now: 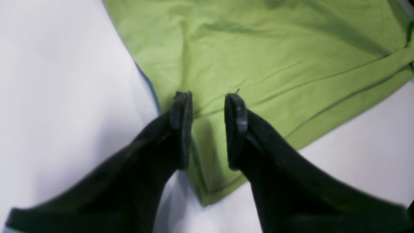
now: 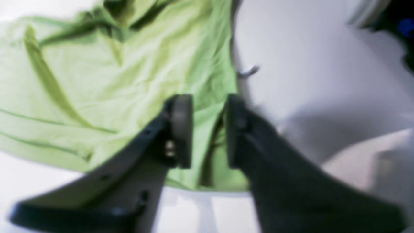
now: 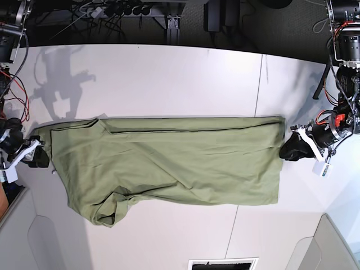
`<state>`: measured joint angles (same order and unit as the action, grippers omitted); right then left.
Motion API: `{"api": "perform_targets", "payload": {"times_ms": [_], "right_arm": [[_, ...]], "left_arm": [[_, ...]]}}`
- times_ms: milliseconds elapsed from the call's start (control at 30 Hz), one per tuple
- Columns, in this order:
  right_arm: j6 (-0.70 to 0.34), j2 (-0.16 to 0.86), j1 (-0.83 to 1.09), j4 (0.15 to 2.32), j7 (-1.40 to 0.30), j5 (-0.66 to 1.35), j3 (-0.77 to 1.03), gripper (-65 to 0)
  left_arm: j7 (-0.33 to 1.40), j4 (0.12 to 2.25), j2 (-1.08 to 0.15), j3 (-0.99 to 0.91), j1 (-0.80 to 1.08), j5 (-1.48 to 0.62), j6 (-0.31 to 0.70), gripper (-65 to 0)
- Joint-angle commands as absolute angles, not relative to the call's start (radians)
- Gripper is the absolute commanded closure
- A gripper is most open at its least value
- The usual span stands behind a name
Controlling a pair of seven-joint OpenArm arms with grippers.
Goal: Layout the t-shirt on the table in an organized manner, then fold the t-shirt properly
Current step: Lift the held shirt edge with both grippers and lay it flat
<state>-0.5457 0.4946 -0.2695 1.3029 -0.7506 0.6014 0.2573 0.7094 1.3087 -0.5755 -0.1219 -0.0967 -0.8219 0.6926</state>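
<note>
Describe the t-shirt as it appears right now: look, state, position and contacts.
The t-shirt is plain olive-green soft fabric, spread lengthwise across the white table, creased, one sleeve bunched at its lower corner. Each end lies below part-open jaws: the left gripper and the right gripper hover over its edges without pinching.

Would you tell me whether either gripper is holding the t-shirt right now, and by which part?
Nothing is held. The left gripper and the right gripper both hover part open over opposite end edges of the t-shirt, which lies spread on the table.

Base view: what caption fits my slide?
Green t-shirt stretched across the white table, an arm at each end.
</note>
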Motion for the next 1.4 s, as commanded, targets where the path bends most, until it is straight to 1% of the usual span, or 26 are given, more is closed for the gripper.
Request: {"api": "perform_targets", "payload": {"times_ms": [0,67,167,267,300,367,400,433,533,600,767,900,1033,1133,1333,1367], "right_arm": [[-0.546,0.493,-0.290,1.299,-0.720,0.589,0.250,-8.5],[-0.546,0.469,-0.291,1.253,-0.687,0.548,0.216,0.0],[-0.546,0.456,-0.291,1.171,-0.628,0.497,0.152,0.0],[-0.546,0.457,-0.290,1.122,-0.633,0.473,0.088,0.0],[-0.546,0.457,-0.287,1.118,-0.640,0.466,0.074,0.0],[-0.547,0.457,-0.285,1.118,-0.677,0.464,0.065,0.0],[-0.546,0.459,-0.286,1.120,-0.697,0.465,0.065,0.0],[-0.546,0.464,-0.285,1.126,-0.718,0.477,0.065,0.0],[-0.547,0.487,-0.276,1.150,-0.788,0.530,0.066,0.0],[-0.547,0.516,-0.239,1.186,-0.810,0.583,0.069,0.0],[-0.547,0.575,-0.091,1.310,-0.816,0.613,0.089,0.0],[-0.547,0.587,0.010,1.383,-0.816,0.614,0.142,0.0],[-0.547,0.587,0.112,1.449,-0.812,0.624,0.248,0.0],[-0.550,0.587,0.130,1.479,-0.782,0.669,0.319,0.0],[-0.549,0.587,0.065,1.516,-0.759,0.695,0.389,0.0],[-0.546,0.587,0.044,1.515,-0.759,0.690,0.390,-2.4]], "left_arm": [[0.676,1.324,-0.585,-0.116,-0.117,-0.826,0.698,-20.3],[0.664,1.323,-0.558,-0.091,-0.116,-0.783,0.698,-20.3],[0.619,1.314,-0.517,-0.034,-0.116,-0.693,0.698,-20.2],[0.545,1.276,-0.493,0.032,-0.116,-0.556,0.698,-20.1],[0.520,1.259,-0.494,0.057,-0.116,-0.503,0.698,-19.0],[0.509,1.232,-0.503,0.096,-0.116,-0.427,0.698,-13.1],[0.516,1.229,-0.510,0.104,-0.113,-0.421,0.698,-11.5],[0.521,1.230,-0.520,0.106,-0.107,-0.422,0.698,-11.2],[0.520,1.264,-0.558,0.106,-0.074,-0.453,0.698,-11.2],[0.521,1.320,-0.593,0.106,-0.020,-0.469,0.698,-11.2],[0.520,1.487,-0.664,0.106,0.157,-0.483,0.698,-11.2],[0.521,1.595,-0.667,0.087,0.255,-0.514,0.698,-11.3],[0.532,1.704,-0.668,0.076,0.340,-0.523,0.698,-11.7],[0.535,1.743,-0.667,0.066,0.343,-0.523,0.698,-15.6],[0.535,1.754,-0.665,-0.035,0.294,-0.554,0.698,-17.0],[0.535,1.754,-0.665,-0.057,0.279,-0.574,0.698,-18.7]]}}
